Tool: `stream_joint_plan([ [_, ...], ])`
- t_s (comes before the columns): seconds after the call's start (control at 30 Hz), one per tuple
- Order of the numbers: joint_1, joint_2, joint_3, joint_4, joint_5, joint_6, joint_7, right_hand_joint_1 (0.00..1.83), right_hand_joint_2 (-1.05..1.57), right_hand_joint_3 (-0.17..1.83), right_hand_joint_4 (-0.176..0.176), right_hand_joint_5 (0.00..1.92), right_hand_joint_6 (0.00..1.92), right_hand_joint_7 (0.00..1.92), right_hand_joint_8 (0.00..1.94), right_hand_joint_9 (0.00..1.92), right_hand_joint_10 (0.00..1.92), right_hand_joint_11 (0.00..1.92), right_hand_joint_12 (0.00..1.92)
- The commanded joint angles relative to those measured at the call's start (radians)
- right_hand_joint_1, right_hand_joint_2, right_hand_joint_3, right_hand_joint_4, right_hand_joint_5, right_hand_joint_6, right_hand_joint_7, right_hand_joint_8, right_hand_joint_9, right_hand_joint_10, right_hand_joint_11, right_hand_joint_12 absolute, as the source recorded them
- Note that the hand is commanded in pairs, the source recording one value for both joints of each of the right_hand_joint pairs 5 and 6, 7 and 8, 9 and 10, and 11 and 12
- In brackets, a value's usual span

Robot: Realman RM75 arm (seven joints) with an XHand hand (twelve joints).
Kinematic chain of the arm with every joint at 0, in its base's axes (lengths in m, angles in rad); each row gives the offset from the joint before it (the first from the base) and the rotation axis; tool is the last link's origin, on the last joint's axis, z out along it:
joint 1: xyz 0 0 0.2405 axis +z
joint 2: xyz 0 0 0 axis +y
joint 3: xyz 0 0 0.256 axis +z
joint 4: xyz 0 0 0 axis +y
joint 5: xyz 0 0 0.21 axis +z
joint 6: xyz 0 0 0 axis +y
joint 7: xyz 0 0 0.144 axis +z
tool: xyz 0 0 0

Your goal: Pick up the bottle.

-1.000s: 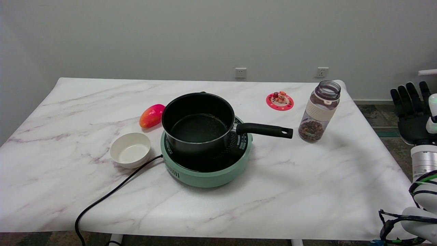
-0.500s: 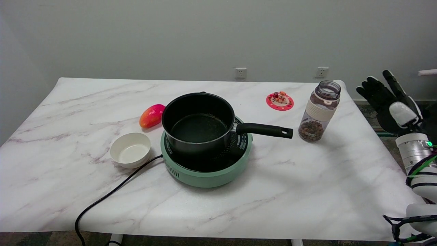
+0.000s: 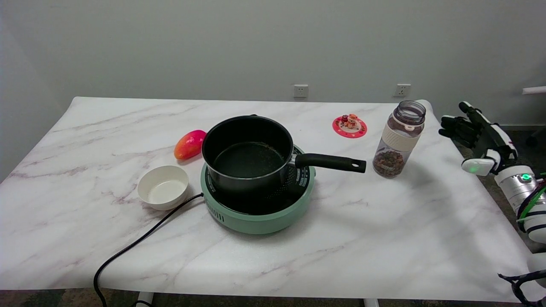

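The black-and-white right hand (image 3: 478, 133) hovers empty, fingers apart, right of the upright clear plastic bottle (image 3: 399, 139) — not touching it.

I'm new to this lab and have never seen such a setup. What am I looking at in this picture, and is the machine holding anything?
This is one view from a camera above the table's near side, looking down and across it. At the right edge is the robot's right hand, black and white on a white arm; its fingers are apart and it holds nothing. On the marble table stand an open bottle with dark contents, a black pot on a green cooker, a white bowl, a mango and a red coaster. The bottle is untouched.
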Motion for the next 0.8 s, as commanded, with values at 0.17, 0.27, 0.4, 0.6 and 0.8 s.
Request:
stream_joint_plan([
  [0.17,0.004,0.006,0.037,-0.005,-0.096,-0.088,-0.300,1.21,-0.85,0.91,0.000,0.11,0.11,0.51,0.51,0.49,0.49,0.50,0.50],
  [0.27,0.021,0.009,0.011,0.000,-0.094,-0.098,-0.308,1.21,-0.86,0.94,0.000,0.12,0.12,0.51,0.51,0.50,0.50,0.50,0.50],
  [0.4,0.048,0.004,0.005,0.000,-0.094,-0.093,-0.311,1.20,-0.90,0.94,0.000,0.14,0.14,0.52,0.52,0.48,0.48,0.49,0.49],
  [0.6,0.144,-0.006,-0.112,-0.025,-0.032,-0.083,-0.306,1.20,-0.92,0.96,0.000,0.16,0.16,0.52,0.52,0.48,0.48,0.48,0.48],
  [0.8,0.222,-0.026,-0.201,-0.052,0.012,-0.066,-0.313,1.19,-0.93,0.96,0.000,0.18,0.18,0.53,0.53,0.48,0.48,0.49,0.49],
])
